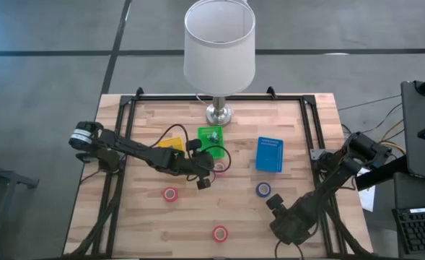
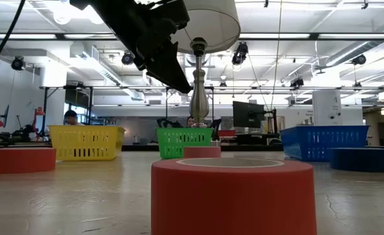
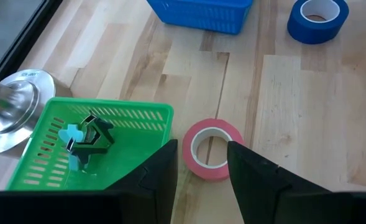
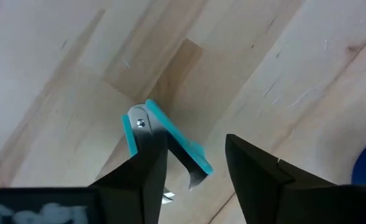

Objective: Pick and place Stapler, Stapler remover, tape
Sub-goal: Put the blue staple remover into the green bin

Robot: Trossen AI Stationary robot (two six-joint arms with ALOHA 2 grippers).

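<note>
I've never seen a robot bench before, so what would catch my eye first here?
Probably the tall white-shaded lamp with its shiny metal base at the table's far edge, with yellow, green and blue plastic baskets before it. Next, the left tool, open above a small red tape ring beside the green basket. The right tool hangs open over a teal staple remover.

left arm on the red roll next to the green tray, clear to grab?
Probably yes. The left gripper is open above that red roll, nothing between; the green tray sits close beside one finger.
</note>
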